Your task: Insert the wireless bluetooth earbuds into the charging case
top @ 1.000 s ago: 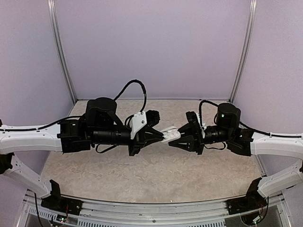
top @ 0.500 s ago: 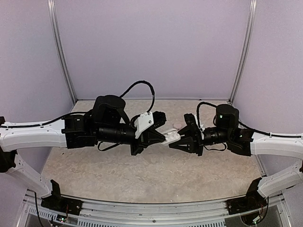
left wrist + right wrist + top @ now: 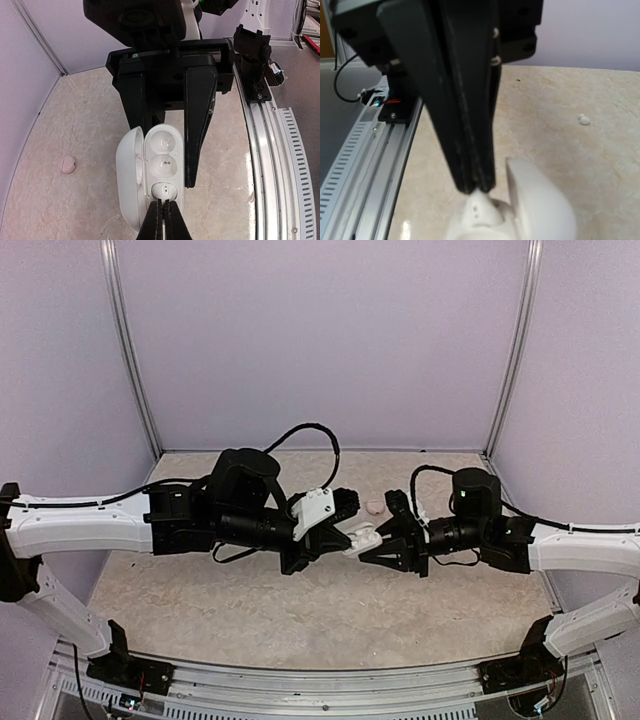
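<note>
Beige mottled table (image 3: pixel 300 610) backed by lilac walls (image 3: pixel 320 340), slotted metal rail (image 3: pixel 330 682) in front

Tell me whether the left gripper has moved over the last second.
Yes. In the top view the left gripper has shifted rightward, away from the left corner post.

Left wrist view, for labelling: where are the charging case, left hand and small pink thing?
charging case (image 3: pixel 163 162), left wrist view, inner face of its open base.
left hand (image 3: pixel 163 207), left wrist view, between its fingertips.
small pink thing (image 3: pixel 68 164), left wrist view, its centre.
</note>
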`<state>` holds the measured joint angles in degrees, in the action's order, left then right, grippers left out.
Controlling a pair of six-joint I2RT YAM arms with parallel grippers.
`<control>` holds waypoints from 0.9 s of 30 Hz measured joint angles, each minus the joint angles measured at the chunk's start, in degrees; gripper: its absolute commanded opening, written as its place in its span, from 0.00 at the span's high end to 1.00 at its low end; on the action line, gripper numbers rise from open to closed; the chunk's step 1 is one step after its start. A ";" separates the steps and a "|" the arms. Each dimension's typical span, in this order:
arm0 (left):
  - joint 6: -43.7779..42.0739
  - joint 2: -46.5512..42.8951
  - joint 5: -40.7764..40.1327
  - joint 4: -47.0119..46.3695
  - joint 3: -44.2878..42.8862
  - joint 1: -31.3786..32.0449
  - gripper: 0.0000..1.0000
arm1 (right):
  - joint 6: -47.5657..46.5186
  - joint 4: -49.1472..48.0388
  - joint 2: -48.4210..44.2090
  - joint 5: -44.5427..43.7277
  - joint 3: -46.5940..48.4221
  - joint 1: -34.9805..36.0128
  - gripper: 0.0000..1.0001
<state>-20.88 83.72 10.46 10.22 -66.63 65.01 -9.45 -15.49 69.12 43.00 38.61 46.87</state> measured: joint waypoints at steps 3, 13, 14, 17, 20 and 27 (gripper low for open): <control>-0.04 -0.81 0.24 -1.68 1.22 -0.20 0.88 | 0.09 -0.48 -0.13 -0.17 -0.02 0.07 1.00; 1.11 -7.08 3.08 -5.88 4.85 -2.23 0.69 | 1.36 -7.04 -1.07 -1.22 -0.46 1.07 1.00; 1.46 -8.09 3.34 -6.45 5.27 -2.75 0.69 | 1.40 -7.10 -1.22 -1.25 -0.50 1.09 1.00; 3.91 -10.80 4.28 -8.92 6.58 -5.44 0.67 | 1.57 -7.13 -1.40 -1.33 -0.55 1.07 1.00; 7.89 -12.66 2.93 -11.23 8.02 -9.09 0.63 | 1.68 -7.13 -1.51 -1.81 -0.66 0.87 1.00; 21.51 -12.13 -6.27 -10.01 9.81 -19.08 0.62 | 2.27 -7.17 -2.27 -1.86 -1.09 -0.87 1.00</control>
<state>0.62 71.59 4.19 0.21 -56.82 45.93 -7.18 -22.65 66.85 41.15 37.52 46.00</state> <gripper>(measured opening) 0.379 0.242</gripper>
